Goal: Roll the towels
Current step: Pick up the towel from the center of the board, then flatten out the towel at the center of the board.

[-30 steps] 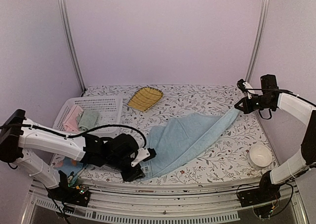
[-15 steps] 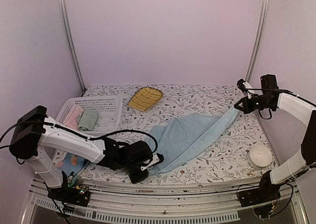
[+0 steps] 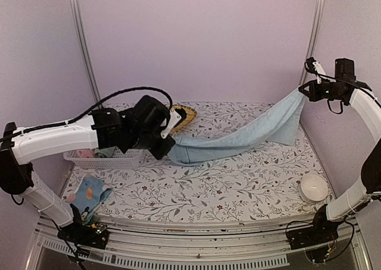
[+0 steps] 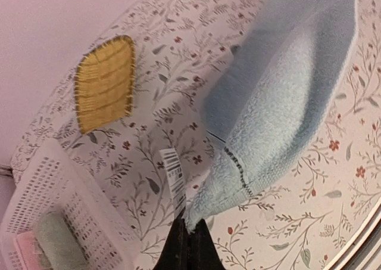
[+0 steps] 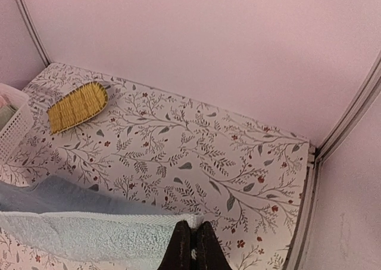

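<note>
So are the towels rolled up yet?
Not yet; neither looks rolled. In hand: the big blue towel hangs stretched above the table, the left gripper shut on one corner, the right gripper shut on the other end. The small cartoon towel lies crumpled at the near left corner, untouched. Left: roll both.

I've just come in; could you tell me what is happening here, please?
The two arms hold the light-blue terry towel stretched between them, sagging over the table. The left gripper is shut on one corner, the right gripper on the far end. No rolling yet. The small printed towel lies crumpled at the near-left corner.
</note>
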